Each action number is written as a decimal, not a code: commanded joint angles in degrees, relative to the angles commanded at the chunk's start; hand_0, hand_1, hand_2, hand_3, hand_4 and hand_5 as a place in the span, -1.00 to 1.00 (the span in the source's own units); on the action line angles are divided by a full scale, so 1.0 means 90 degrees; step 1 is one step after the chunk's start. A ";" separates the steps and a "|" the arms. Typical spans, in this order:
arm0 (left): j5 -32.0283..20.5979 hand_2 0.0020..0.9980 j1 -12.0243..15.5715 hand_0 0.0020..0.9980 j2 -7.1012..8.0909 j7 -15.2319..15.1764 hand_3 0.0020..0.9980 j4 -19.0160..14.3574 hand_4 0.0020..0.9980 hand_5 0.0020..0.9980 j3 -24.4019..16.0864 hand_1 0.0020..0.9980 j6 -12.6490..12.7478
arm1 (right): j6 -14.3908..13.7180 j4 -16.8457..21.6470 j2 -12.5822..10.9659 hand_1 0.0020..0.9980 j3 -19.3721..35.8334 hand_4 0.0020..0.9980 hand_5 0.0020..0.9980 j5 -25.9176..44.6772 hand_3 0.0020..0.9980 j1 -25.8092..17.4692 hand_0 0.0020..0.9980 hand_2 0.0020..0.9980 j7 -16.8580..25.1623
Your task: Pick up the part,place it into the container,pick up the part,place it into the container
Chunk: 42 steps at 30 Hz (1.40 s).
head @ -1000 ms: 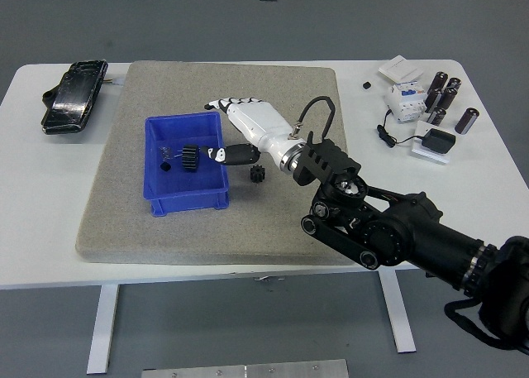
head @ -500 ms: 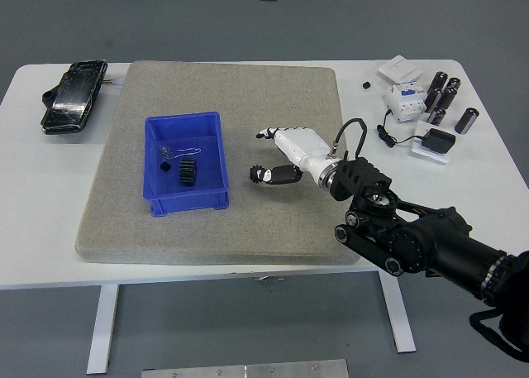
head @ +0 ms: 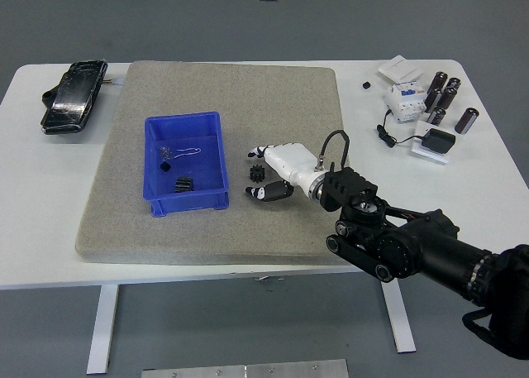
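A blue bin (head: 213, 138) stands on the grey mat (head: 223, 229). In it lie a black gear (head: 183, 184), a small black piece (head: 165, 168) and some thin wire. A smaller black gear (head: 257, 174) rests on the mat just right of the bin. My right hand (head: 252, 174), white with black tips, reaches in from the lower right. Its fingers (head: 253, 155) lie above the small gear and its thumb below, spread on either side of it and not closed on it. It holds nothing.
A black case (head: 73, 95) lies at the table's far left. At the far right are several dark cylinders (head: 443, 97), a white breaker (head: 404, 101), a white box (head: 398, 68), a black adapter (head: 435, 141) with its cable, and a small black cube (head: 365, 85).
My right hand drew back from over the bin, leaving the larger gear inside. It then came down and left until its fingers straddle the small gear on the mat.
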 joint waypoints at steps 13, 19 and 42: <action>-0.0019 0.31 -0.0006 0.34 0.0000 -0.0004 0.31 0.0000 0.40 -0.18 0.0035 0.34 -0.0003 | -0.0129 -0.0220 0.0046 -0.01 -0.0100 0.16 -0.23 -0.0040 0.40 0.0052 0.01 0.25 0.0025; -0.0016 0.31 -0.0005 0.34 0.0004 -0.0003 0.27 0.0000 0.40 -0.18 0.0033 0.34 -0.0012 | -0.0154 -0.0241 0.0027 -0.04 -0.0164 0.08 -0.30 -0.0002 0.38 0.0043 -0.05 0.19 0.0042; -0.0042 0.31 0.0024 0.34 0.0003 -0.0008 0.20 0.0000 0.39 -0.18 0.0032 0.34 -0.0012 | -0.0448 -0.0151 -0.0029 -0.08 -0.0023 0.08 -0.72 0.0191 0.17 0.0101 -0.12 -0.10 0.0193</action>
